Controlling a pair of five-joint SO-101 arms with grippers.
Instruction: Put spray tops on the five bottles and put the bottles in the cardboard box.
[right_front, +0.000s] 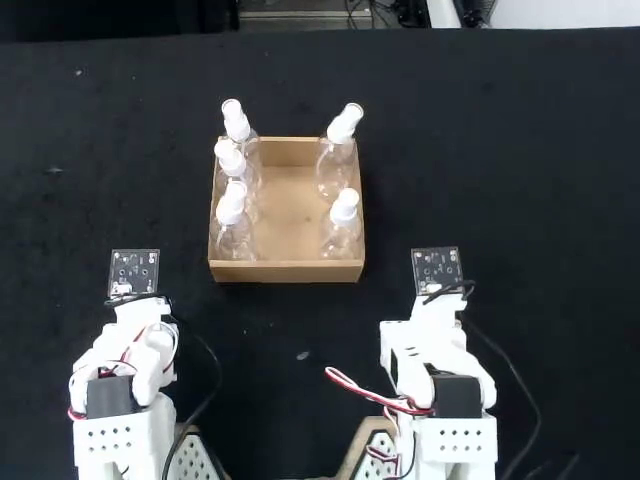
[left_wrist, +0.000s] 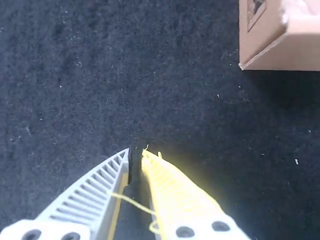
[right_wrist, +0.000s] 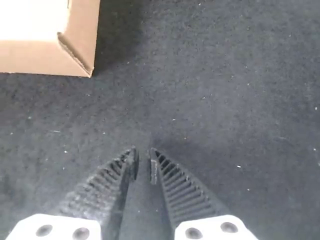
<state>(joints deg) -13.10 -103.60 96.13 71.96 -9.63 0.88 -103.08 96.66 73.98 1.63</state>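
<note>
Nothing legible anywhere. The brown cardboard box (left_wrist: 272, 47), at twelve o'clock from the arms, bears a dark printed mark (left_wrist: 255, 9) on an outer wall, unreadable.

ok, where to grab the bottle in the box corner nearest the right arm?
Probably the neck under its spray top, from above, coming over the middle of the box; the bottle stands in a corner, walls covering its body.

I have the cardboard box (right_front: 287, 268) mid-way across the table (right_front: 500, 150), beyond both arms. Three bottles (right_front: 232, 205) stand inside along its left wall and two bottles (right_front: 343, 215) along its right. The left arm (right_front: 125, 370) sits near-left, the right arm (right_front: 440, 370) near-right.
</note>
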